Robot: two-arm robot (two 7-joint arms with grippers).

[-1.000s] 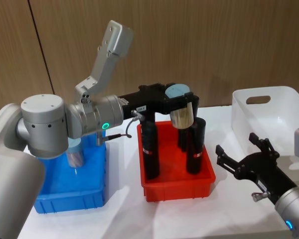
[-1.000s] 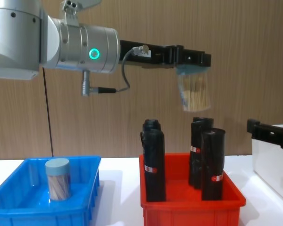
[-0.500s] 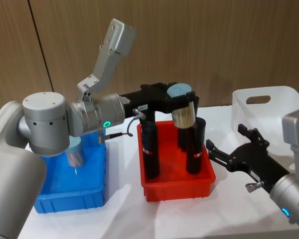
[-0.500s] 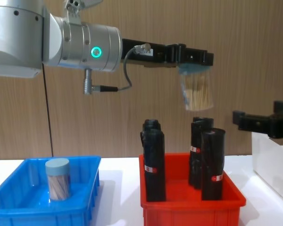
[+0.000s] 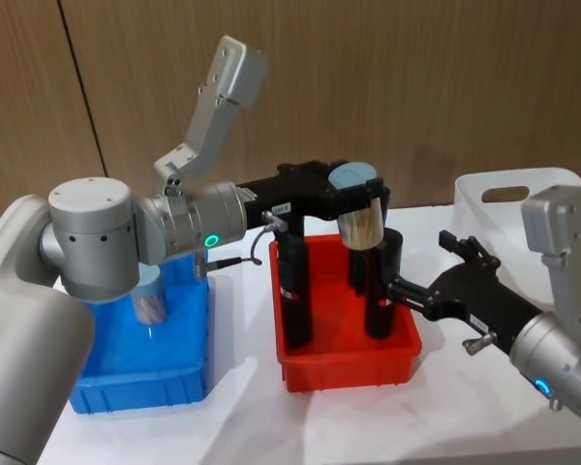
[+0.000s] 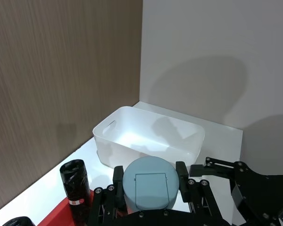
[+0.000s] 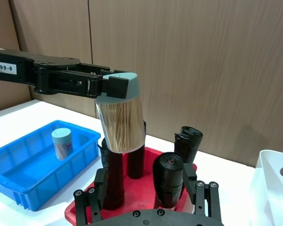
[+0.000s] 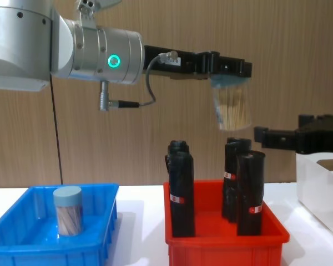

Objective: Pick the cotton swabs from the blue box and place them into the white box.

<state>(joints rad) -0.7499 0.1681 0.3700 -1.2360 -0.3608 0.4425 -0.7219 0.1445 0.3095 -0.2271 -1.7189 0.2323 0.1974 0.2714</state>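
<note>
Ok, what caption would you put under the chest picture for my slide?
Left gripper holds a tub of cotton swabs high above the red bin, with the open right gripper nearby.

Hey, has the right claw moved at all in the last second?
Yes. The right claw has swung toward the robot's left and risen, from beside the white box to above the red bin's right end.

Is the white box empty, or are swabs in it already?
Empty: from the left wrist, the white box shows a bare floor. The left gripper holds a swab jar above the red bin.
</note>
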